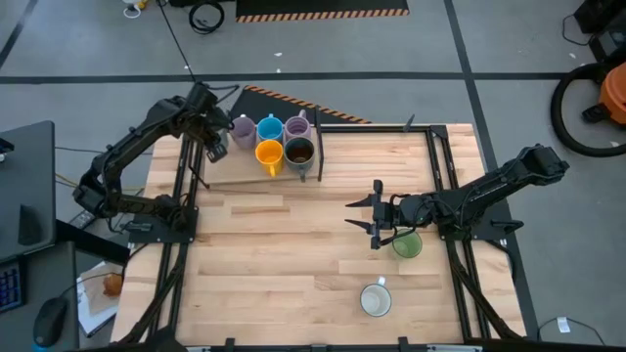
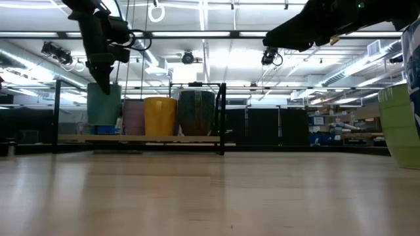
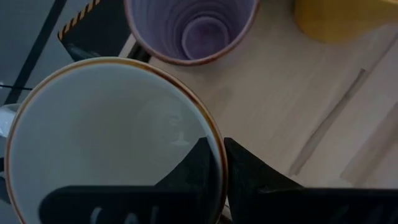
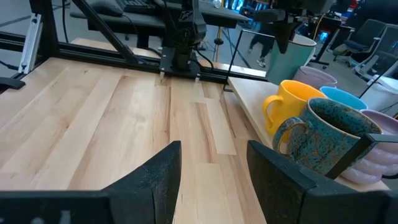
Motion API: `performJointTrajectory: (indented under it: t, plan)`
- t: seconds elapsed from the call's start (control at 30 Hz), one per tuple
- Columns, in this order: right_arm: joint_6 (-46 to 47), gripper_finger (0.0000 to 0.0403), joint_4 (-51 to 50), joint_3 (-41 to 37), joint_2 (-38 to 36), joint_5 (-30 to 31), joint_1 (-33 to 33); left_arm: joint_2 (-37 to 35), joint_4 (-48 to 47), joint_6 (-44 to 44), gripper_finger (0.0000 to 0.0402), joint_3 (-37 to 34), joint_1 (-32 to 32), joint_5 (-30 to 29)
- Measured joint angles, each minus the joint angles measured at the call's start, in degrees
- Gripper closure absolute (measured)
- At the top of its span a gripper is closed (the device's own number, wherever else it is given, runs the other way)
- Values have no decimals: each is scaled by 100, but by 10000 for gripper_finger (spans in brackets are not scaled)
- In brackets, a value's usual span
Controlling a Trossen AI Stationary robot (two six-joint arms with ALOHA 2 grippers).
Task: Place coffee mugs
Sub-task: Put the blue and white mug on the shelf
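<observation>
Smooth white glaze fills the left wrist view: a round white mug [image 3: 106,149], brown-edged at the rim, has its wall pinched between the left gripper [image 1: 217,149]'s dark fingers, just beside a ribbed lilac mug [image 3: 189,28] and a yellow mug [image 1: 270,154] on the pale board [image 1: 235,171]. Well apart, the right gripper [image 1: 376,215] hovers, jaws wide and holding nothing, a glossy green mug [image 1: 407,244] just behind it and another white mug [image 1: 376,299] near on the wooden table [image 1: 284,264].

I see grey concrete floor [image 1: 509,39] with seams, striped hazard mat [image 1: 323,13], cables by top edge. Desk [image 1: 24,196] at left. Ceiling strip lights [image 2: 216,34] bright, shelving [image 2: 328,128] far back.
</observation>
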Motion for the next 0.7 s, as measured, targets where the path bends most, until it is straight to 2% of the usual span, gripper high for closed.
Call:
performJointTrajectory:
  t: [0.27, 0.7]
  plan:
    - [0, 215, 31, 0, 0, -1, 0, 7, 259, 11, 369, 0, 11, 247]
    - [-46, 215, 109, 0, 0, -1, 99, 354, 270, 65, 369, 0, 212, 256]
